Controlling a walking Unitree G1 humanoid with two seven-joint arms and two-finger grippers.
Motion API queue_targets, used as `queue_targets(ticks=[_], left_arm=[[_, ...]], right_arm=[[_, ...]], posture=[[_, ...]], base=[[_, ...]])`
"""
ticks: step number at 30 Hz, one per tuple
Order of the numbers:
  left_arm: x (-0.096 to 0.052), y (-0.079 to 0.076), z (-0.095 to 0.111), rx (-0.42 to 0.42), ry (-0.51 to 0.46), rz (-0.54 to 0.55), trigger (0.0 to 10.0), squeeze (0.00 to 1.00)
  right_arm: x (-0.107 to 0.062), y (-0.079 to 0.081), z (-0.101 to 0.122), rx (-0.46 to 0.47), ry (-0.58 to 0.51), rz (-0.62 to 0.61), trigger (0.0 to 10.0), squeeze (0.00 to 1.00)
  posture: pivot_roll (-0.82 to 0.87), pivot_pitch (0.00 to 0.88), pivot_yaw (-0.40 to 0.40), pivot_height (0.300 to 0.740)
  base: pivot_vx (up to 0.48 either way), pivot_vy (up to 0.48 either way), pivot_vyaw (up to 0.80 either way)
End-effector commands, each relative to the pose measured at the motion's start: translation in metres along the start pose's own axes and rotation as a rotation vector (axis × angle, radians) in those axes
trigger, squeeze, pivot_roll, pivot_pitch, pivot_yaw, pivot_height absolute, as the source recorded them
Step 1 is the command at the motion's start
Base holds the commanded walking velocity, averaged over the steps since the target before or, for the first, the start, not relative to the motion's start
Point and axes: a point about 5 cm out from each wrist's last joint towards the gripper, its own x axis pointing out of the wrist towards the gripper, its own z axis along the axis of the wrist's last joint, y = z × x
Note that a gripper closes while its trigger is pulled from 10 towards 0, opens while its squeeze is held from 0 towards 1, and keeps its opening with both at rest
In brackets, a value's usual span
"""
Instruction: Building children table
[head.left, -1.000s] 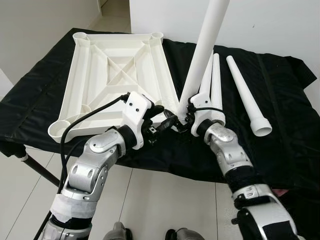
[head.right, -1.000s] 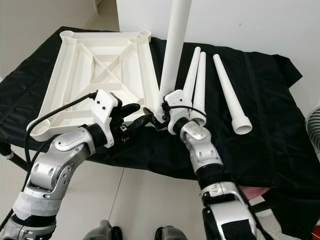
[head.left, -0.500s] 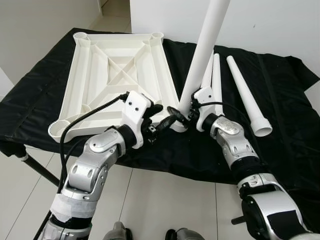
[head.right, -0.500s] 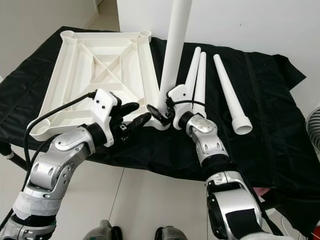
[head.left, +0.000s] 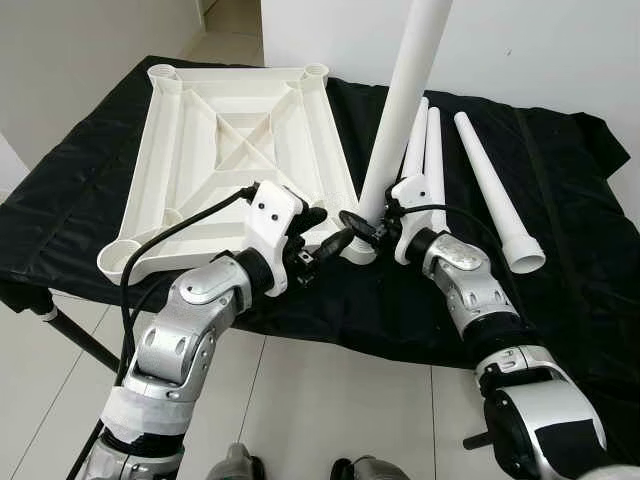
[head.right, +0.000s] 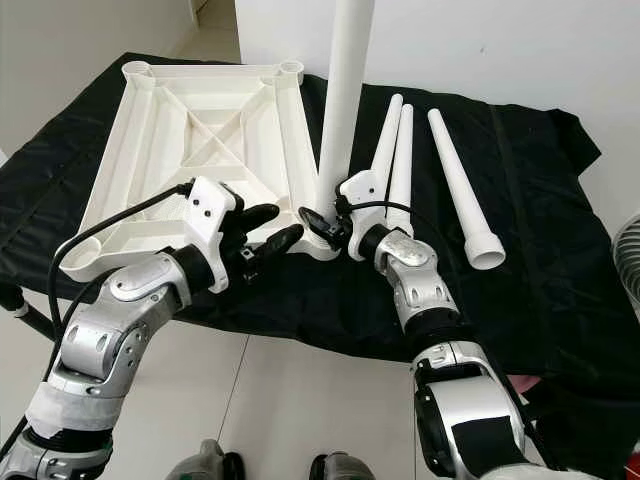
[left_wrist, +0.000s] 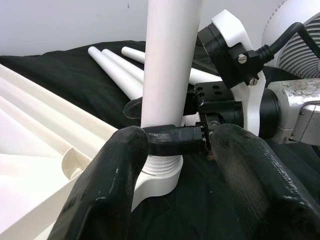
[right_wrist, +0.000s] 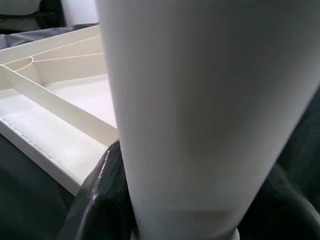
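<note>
The white table top (head.left: 230, 140) lies upside down on the black cloth. A white leg (head.left: 405, 100) stands almost upright with its foot in the near right corner socket (left_wrist: 160, 175). My right gripper (head.left: 362, 225) is shut on this leg just above the socket, and its black fingers (right_wrist: 100, 200) wrap the tube (right_wrist: 200, 100). My left gripper (head.left: 325, 232) is open at the same corner. Its two fingers (left_wrist: 105, 185) stop short of the leg's base, not clamping it.
Three loose white legs lie on the cloth right of the table top: two side by side (head.left: 425, 150) and one further right (head.left: 495, 190). The black-covered table's front edge (head.left: 330, 335) runs just beneath both forearms. White tiled floor lies below.
My right wrist has turned, and the leg's foot has settled over the corner socket and stands straighter. The left gripper has hardly moved.
</note>
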Motion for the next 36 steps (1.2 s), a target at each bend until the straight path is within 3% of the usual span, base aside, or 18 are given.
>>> queue_targets(ticks=[1,14,20,36], left_arm=[[0.003,0.000,0.000,0.005,0.003,0.016,10.0,0.00],[0.004,0.000,0.000,0.004,0.002,0.014,10.0,0.00],[0.005,0.000,0.000,0.007,0.001,0.011,10.0,0.00],[0.004,-0.001,0.000,0.006,0.002,0.012,10.0,0.00]], right_arm=[[-0.003,0.002,-0.008,0.021,0.015,-0.023,10.0,0.00],[-0.003,0.008,-0.016,0.124,0.012,-0.132,10.0,0.00],[-0.006,0.001,-0.022,0.212,0.013,-0.240,10.0,0.00],[-0.002,0.013,-0.022,0.193,0.007,-0.240,10.0,0.00]], posture=[[-0.05,0.073,0.002,0.740],[-0.06,0.065,-0.002,0.740],[-0.06,0.062,-0.003,0.740],[-0.06,0.068,0.001,0.740]], base=[[0.000,0.000,0.00],[0.000,0.000,0.00],[0.000,0.000,0.00],[0.000,0.000,0.00]])
